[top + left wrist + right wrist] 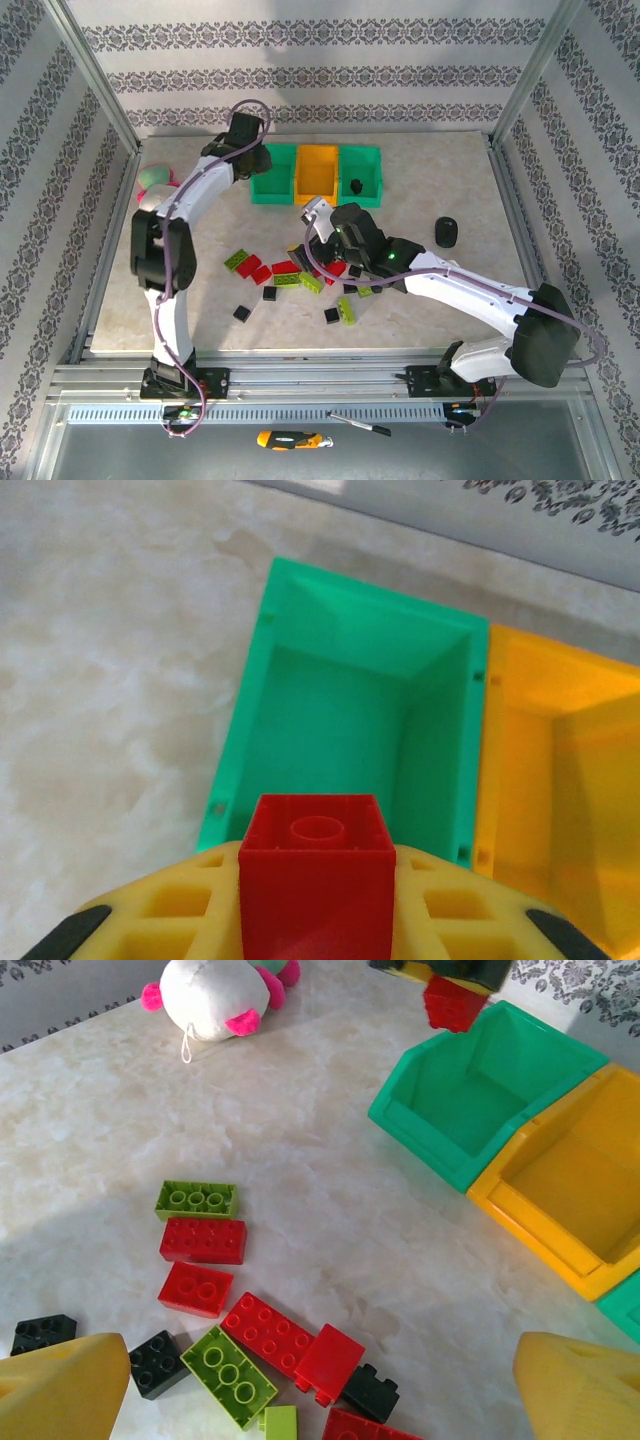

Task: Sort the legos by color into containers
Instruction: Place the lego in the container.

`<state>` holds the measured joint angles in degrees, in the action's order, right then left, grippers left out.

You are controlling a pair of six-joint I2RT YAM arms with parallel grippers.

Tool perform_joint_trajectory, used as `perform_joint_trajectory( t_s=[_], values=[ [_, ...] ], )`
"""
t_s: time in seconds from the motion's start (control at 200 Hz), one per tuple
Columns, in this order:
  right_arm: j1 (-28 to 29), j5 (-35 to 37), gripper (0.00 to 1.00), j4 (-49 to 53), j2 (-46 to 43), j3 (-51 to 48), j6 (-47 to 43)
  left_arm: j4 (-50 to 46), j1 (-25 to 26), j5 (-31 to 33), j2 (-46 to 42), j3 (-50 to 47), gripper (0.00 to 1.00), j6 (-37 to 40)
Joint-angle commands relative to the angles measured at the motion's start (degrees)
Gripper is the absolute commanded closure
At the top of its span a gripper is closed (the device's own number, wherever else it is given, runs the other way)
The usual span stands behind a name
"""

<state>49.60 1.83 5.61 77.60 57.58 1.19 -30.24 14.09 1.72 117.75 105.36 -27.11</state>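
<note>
My left gripper [245, 135] [315, 905] is shut on a red lego [315, 875] and hangs over the near rim of the left green bin [350, 720] [272, 175], which looks bare inside. The orange bin [317, 172] and the right green bin [362, 170] adjoin it; a black lego [356, 186] lies in the right green one. My right gripper [305, 245] [320, 1390] is open above the scattered pile. Beneath it lie a long red lego [268, 1330], a lime lego [228, 1375] and a black lego [370, 1392]. The held red lego [455, 1005] also shows at the top of the right wrist view.
A pink-and-white plush toy [155, 180] [215, 995] sits at the table's left edge, beside the left arm. A black rounded object [446, 231] lies right of the bins. More loose legos [242, 313] spread toward the front edge. Metal frame posts bound the table.
</note>
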Motion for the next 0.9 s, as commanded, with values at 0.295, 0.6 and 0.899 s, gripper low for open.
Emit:
perform_joint_trajectory(
  t_s=[0.295,0.6,0.899],
  values=[
    [-1.52,2.17,0.02,-1.49,-2.67,-3.06,1.10,-12.36,1.73,2.49,17.44,21.17,0.73,3.63],
    [-2.43,3.09,0.02,-1.93,-5.34,-4.69,2.18,-13.10,1.72,1.71,16.73,22.02,0.65,3.16],
    [-4.37,5.96,0.02,-2.09,-7.51,-6.29,6.11,-9.62,2.43,1.23,6.66,15.87,0.20,4.57]
  ],
)
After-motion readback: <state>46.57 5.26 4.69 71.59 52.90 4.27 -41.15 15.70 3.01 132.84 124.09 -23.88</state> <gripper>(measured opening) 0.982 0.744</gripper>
